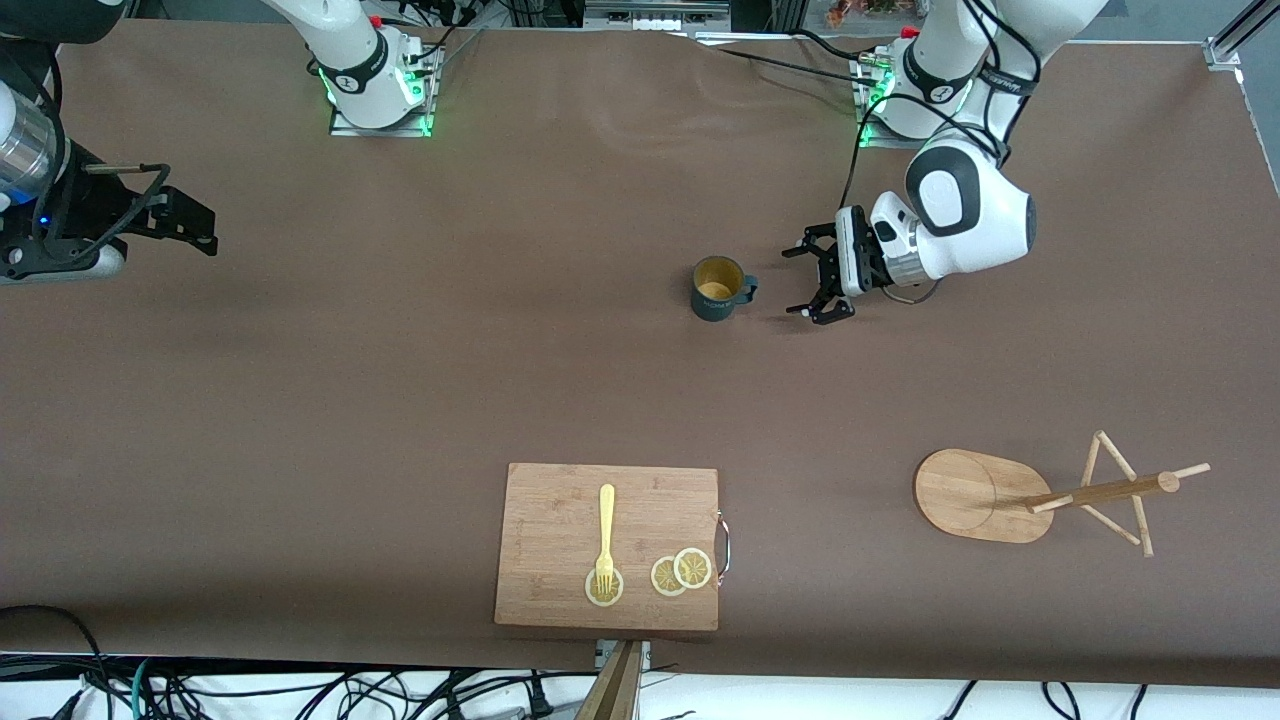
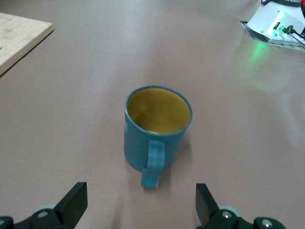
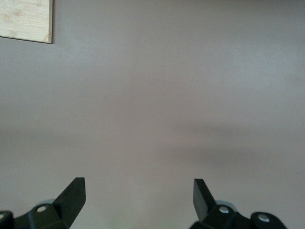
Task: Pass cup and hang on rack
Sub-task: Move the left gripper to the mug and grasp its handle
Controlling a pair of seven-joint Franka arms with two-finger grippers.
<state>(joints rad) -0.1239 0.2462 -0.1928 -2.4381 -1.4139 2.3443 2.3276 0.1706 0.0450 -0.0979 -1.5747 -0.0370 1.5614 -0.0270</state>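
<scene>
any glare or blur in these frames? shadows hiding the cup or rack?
Front view: even light, faint sheen on the table between the bases; cup and rack sharp, shadows faint. Left wrist view: cup clear, green LED glow on the cloth. Right wrist view: soft broad shadow band, no glare.

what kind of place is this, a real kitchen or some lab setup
Most likely a robotics lab bench, not a kitchen: two arm bases bolted to a brown-covered table, loose cables along its edge, and staged props such as the cup, rack and cutting board.
</scene>
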